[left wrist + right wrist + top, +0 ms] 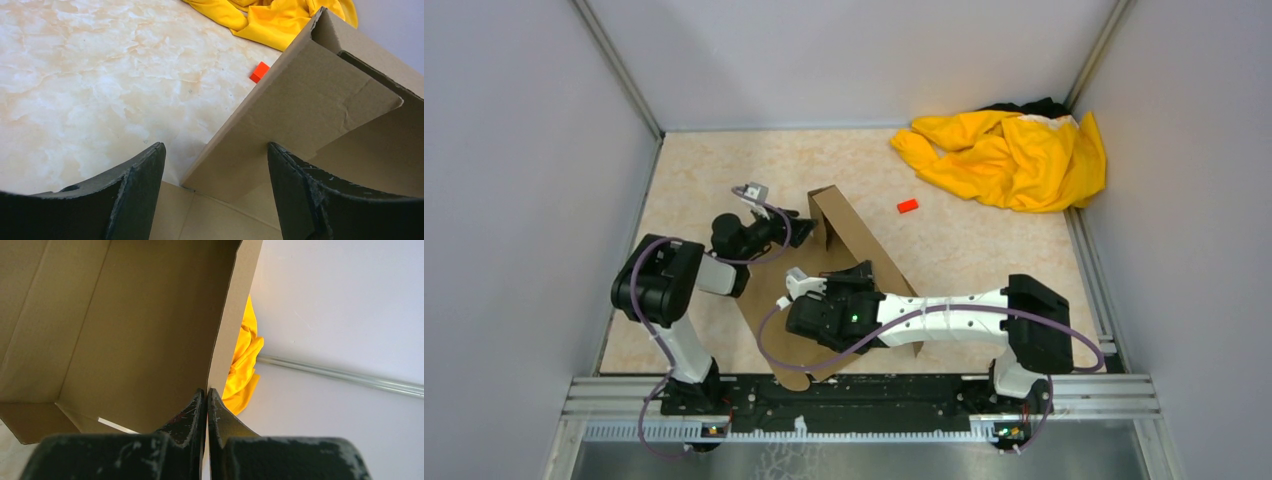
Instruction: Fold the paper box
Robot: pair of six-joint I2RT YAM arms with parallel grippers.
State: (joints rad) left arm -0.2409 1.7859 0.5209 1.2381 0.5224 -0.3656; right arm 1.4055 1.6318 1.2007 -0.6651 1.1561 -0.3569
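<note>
Marbled tabletop (694, 170) is bearing the paper box (864, 250). My right pincer (207, 393) is clenching its raised wall upright, so my released left pincer (216, 148) is straddling its end flap.

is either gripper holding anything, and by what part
The right gripper pinches the paper box by the edge of its upright wall. The left gripper is open, holding nothing.
</note>
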